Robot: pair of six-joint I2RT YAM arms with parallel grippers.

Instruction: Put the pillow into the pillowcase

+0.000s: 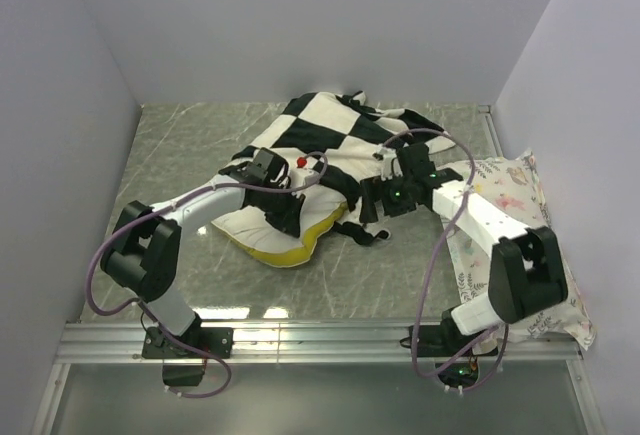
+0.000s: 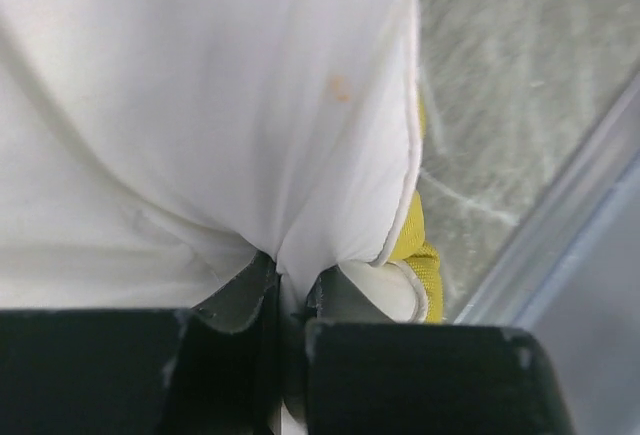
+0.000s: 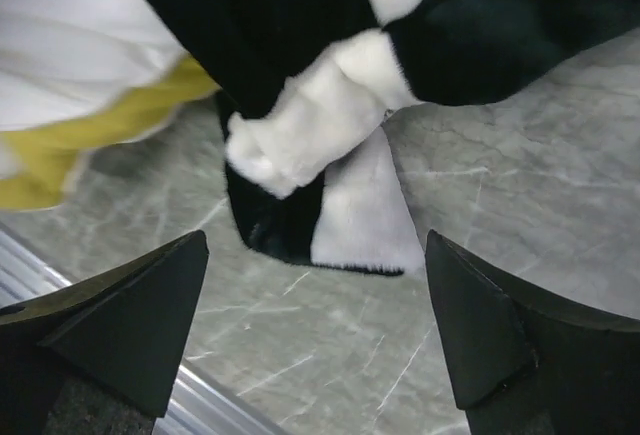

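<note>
Top external view: both arms reach in over the grey marbled table [image 1: 180, 155].
Left gripper [image 1: 283, 207]: down on the pillow, and the left wrist camera shows its jaws pinched tight on a fold of white cloth.
Pillow [image 1: 255, 227]: centre-left on the table, near end sticking out. Its far part is covered by the pillowcase; inside it or just under it, can't tell.
Yellow band [image 1: 300, 248]: runs along the pillow's near edge, just right of the pinched fold in the wrist view.
Pillowcase [image 1: 335, 135]: a crumpled heap of black and white squares, mid-table, behind and over the pillow.
Right gripper [image 1: 368, 213]: jaws spread wide, nothing held. A checkered corner lies on the table just ahead of the fingers [image 3: 150, 325].
Printed pillow [image 1: 515, 190]: far right, along the wall, partly under the right arm.
</note>
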